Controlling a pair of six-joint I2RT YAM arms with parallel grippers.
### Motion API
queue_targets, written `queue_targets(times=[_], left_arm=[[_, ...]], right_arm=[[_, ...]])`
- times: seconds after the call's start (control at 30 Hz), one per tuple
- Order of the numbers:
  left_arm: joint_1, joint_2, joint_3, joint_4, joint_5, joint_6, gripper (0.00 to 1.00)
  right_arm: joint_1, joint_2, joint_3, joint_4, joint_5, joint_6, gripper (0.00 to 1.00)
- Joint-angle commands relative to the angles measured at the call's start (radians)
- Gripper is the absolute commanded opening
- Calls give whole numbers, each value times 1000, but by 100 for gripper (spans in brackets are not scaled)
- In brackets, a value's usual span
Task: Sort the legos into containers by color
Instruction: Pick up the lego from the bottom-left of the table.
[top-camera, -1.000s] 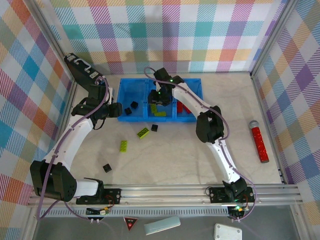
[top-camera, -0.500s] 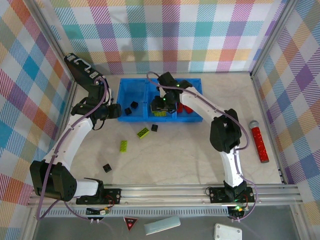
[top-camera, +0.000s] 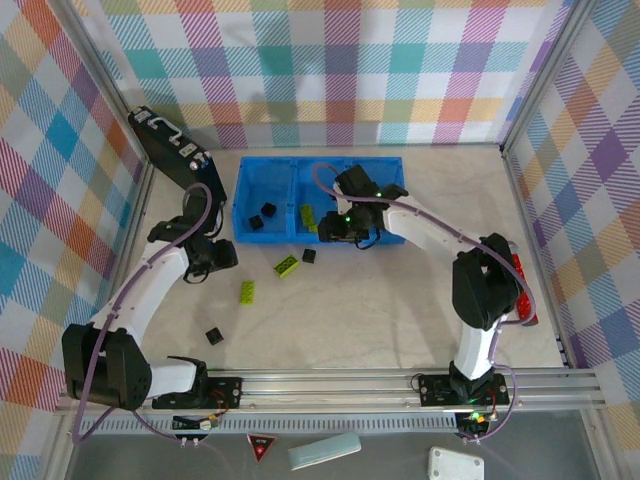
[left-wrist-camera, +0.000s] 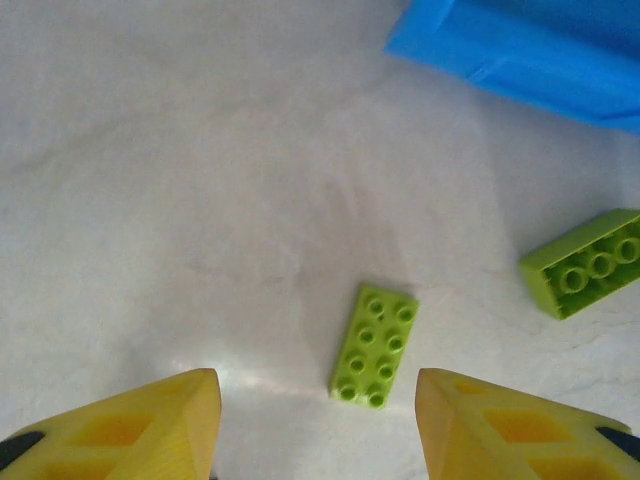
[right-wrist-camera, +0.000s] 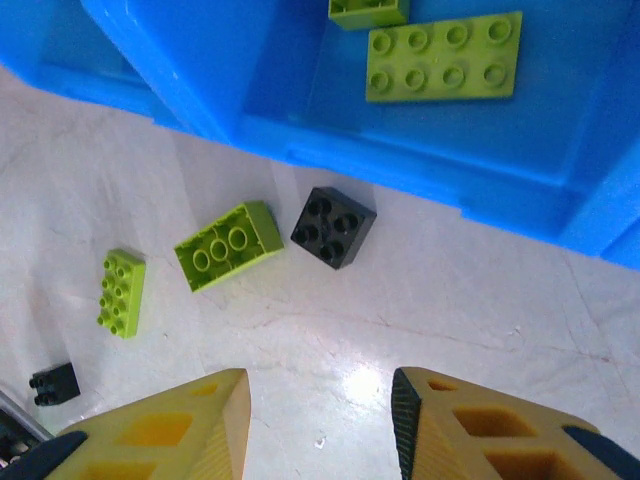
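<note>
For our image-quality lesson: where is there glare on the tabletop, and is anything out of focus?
Right wrist view: bright glare spot on the pale stone-look tabletop; the small black square plastic brick is sharp. Left wrist view: fainter sheen; the flat lime-green studded plastic brick is crisp. Top external view: even light, no hot spots.

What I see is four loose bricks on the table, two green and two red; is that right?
Not quite: the second pair is black, not red. The top external view shows four loose bricks on the table, two green bricks and two black bricks.
</note>
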Motion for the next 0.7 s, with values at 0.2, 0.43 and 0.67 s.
queue_targets(times=[0.2, 0.43, 0.67], left_arm=[[-7, -99, -150, -120, -101, -269, 59], [-31, -151, -285, -76, -58, -461, 69], [-54, -242, -397, -83, -53, -539, 70]], right_arm=[[-4, -112, -167, 134, -71, -31, 44], [-11, -148, -234, 159, -101, -46, 44], [-31, -173, -265, 162, -116, -75, 43]])
